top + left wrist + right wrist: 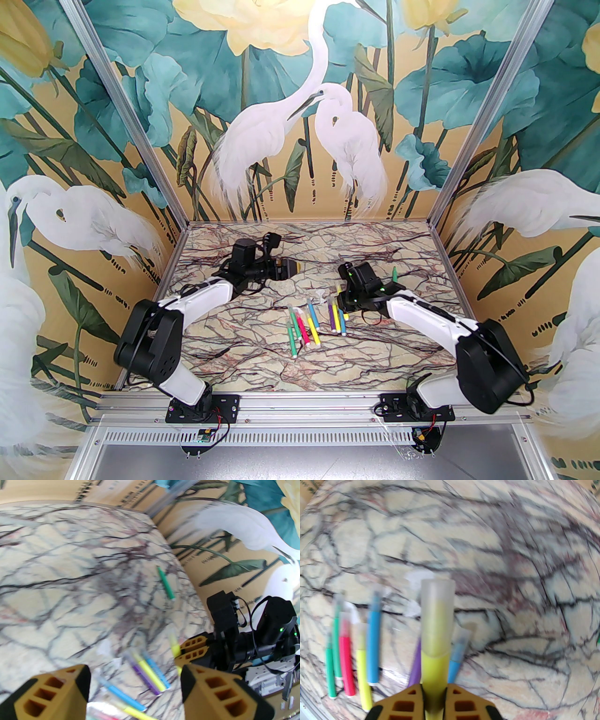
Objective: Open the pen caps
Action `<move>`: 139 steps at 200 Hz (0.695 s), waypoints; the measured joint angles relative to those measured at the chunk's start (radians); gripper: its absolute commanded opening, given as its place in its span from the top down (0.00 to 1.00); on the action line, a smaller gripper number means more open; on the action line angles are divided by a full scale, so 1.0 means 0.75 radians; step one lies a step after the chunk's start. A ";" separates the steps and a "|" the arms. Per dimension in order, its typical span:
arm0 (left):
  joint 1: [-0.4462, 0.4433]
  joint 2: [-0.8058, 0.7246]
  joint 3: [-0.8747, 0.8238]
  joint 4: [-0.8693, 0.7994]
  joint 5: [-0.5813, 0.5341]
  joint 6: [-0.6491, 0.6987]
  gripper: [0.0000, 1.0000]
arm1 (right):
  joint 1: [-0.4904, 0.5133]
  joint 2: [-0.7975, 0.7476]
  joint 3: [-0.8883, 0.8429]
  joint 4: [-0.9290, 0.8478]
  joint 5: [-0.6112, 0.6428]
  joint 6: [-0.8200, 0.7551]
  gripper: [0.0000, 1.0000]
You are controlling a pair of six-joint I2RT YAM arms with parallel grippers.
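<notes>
Right gripper [433,689]: pinching yellow pen [435,665], cap [437,592] on. Left gripper [134,680]: spread, empty. 1 green pen [166,584], frame centre-right: apparently uncapped. Other pens [372,639], lower left: capped.

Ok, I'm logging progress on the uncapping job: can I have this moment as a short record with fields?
right tool: shut on yellow marker body
clear cap: on that marker's tip end
left tool: open, empty, above marble table
other markers: lying in a loose row
green marker: alone, apart from row
</notes>
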 measured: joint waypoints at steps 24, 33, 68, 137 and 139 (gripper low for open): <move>-0.046 0.030 0.017 0.042 0.075 -0.021 0.33 | 0.000 -0.038 -0.008 0.077 -0.070 -0.026 1.00; -0.063 0.044 0.029 0.050 0.099 -0.025 0.34 | 0.000 -0.052 -0.011 0.105 -0.091 -0.034 1.00; -0.102 0.081 0.068 0.068 0.149 -0.050 0.38 | 0.000 -0.071 -0.014 0.177 -0.155 -0.055 1.00; -0.156 0.168 0.137 0.086 0.197 -0.085 0.42 | 0.000 -0.071 -0.014 0.243 -0.229 -0.080 1.00; -0.156 0.169 0.137 0.086 0.197 -0.086 0.42 | 0.000 -0.071 -0.014 0.244 -0.230 -0.080 1.00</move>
